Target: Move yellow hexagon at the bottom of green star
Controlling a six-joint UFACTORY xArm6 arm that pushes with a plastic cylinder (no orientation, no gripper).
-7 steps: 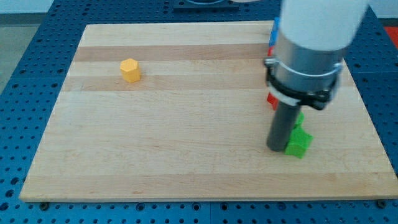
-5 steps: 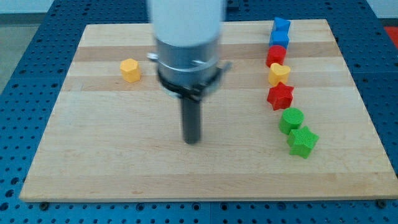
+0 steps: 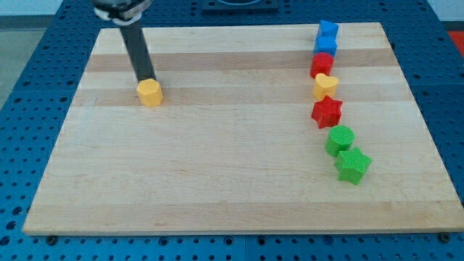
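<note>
The yellow hexagon (image 3: 150, 93) sits on the wooden board at the view's upper left. My tip (image 3: 146, 79) is right behind it, touching its top-left edge, with the dark rod rising toward the view's top. The green star (image 3: 352, 164) lies at the view's right, far from the hexagon, at the lower end of a column of blocks.
A column of blocks runs down the view's right: two blue blocks (image 3: 327, 38), a red block (image 3: 322, 64), a yellow heart (image 3: 325, 86), a red star (image 3: 327, 112), a green cylinder (image 3: 339, 139). The board's bottom edge (image 3: 239, 230) lies below the green star.
My rod swept from beside the green star, across the middle of the board, to the upper left behind the yellow hexagon. The hexagon has shifted slightly toward the view's bottom.
</note>
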